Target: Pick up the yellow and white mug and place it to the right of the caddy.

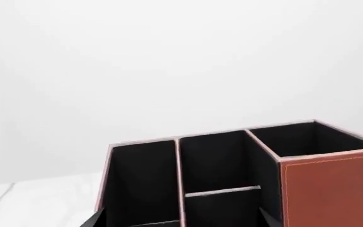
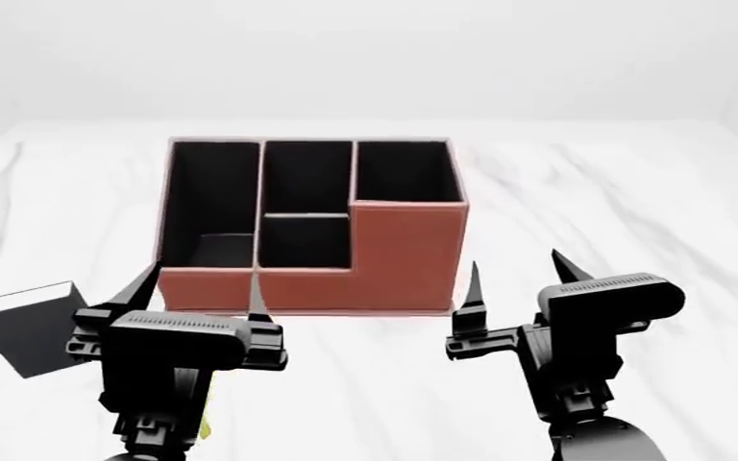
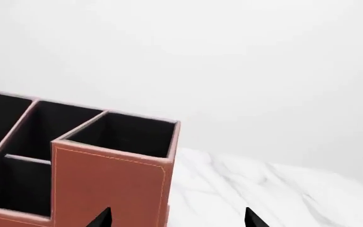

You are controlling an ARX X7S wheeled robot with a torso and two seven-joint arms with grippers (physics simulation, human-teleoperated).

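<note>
The yellow and white mug (image 2: pixel 204 428) (mostly hidden under the left gripper (image 2: pixel 197 288)) looks light and hard, so with both grippers spread wide, pinch its rim.

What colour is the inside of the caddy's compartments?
Black; the caddy is reddish-brown outside. The head view shows it best.

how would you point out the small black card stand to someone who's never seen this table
Start at the big reddish-brown caddy in the middle of the white marble table. Look to its front left corner, past the left end effector, near the table's left edge: the card stand is a flat, tilted black panel with a pale top edge, far smaller than the caddy.
</note>
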